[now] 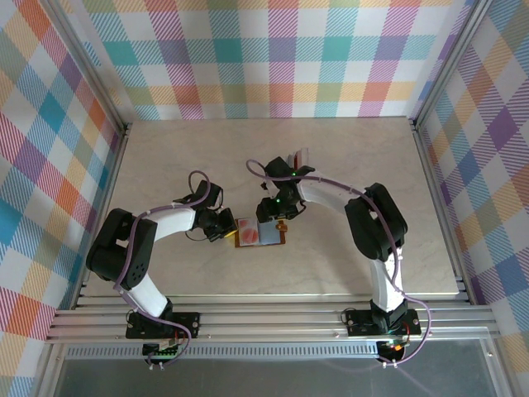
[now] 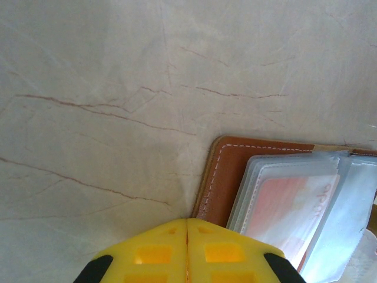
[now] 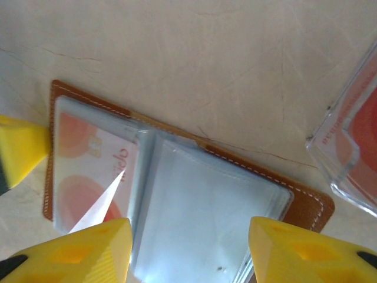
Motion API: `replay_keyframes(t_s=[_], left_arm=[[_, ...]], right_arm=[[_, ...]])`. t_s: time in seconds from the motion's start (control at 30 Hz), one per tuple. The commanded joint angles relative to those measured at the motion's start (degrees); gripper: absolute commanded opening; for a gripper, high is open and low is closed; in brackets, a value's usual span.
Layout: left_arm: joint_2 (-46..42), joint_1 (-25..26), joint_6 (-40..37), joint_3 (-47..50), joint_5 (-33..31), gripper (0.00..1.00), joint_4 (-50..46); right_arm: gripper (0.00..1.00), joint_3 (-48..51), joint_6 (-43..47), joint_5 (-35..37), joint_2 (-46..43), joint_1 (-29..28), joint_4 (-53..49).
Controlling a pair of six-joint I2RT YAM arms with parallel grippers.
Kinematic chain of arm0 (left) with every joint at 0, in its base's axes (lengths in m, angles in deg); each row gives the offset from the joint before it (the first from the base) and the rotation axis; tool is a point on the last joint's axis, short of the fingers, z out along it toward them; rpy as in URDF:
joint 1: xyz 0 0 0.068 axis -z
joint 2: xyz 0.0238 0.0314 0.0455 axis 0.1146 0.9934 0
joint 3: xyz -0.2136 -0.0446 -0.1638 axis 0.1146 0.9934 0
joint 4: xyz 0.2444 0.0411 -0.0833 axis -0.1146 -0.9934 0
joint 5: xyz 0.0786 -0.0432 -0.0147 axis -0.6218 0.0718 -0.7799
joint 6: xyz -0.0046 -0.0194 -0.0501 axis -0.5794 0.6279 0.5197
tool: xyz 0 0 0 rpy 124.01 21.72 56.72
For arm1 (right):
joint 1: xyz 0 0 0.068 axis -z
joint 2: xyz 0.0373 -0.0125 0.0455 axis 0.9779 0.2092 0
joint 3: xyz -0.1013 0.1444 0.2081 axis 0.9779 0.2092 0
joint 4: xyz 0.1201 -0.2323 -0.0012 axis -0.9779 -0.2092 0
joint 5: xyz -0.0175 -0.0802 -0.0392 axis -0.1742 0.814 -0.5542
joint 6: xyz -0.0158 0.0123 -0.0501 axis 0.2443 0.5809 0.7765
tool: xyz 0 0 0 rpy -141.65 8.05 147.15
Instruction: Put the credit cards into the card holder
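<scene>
The card holder (image 1: 261, 234) lies open and flat on the table between the two arms, brown leather (image 2: 219, 177) around clear pockets. A red credit card (image 3: 82, 168) sits inside its left clear pocket (image 2: 288, 203). The right half (image 3: 206, 206) holds pale bluish clear pockets; I cannot tell whether a card is in them. My left gripper (image 2: 187, 227) is shut, its yellow tips at the holder's left edge (image 1: 225, 231). My right gripper (image 3: 188, 250) stands open just above the right-hand pockets (image 1: 277, 217), nothing between its fingers.
A clear plastic tray (image 3: 353, 138) with a red card in it stands just beyond the holder, at the back (image 1: 295, 159). The marble-patterned tabletop (image 1: 165, 149) is bounded by metal rails and checked walls.
</scene>
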Motion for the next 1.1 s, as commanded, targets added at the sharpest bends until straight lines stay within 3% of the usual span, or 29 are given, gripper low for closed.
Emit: replay_keyframes(t_s=[0.0,0.17,0.57,1.07], left_arm=[[5.2,1.6,0.2,1.7,0.6,0.08,1.4],[5.3,1.7,0.2,1.7,0.5,0.08,1.5],[7.2,2.5,1.0,1.3,0.5,0.08,2.0],[7.7,2.6,1.1,1.2,0.5,0.08,2.0]], right_arm=[[0.55,-2.1,1.5,0.7,1.9,-1.1,-2.6],[0.54,-3.2,2.1,-1.2,3.4,-1.7,-4.2],[0.54,-0.2,-2.1,-19.7,2.4,0.0,2.9],[0.58,9.3,-8.9,-26.6,-2.3,-0.5,13.5]])
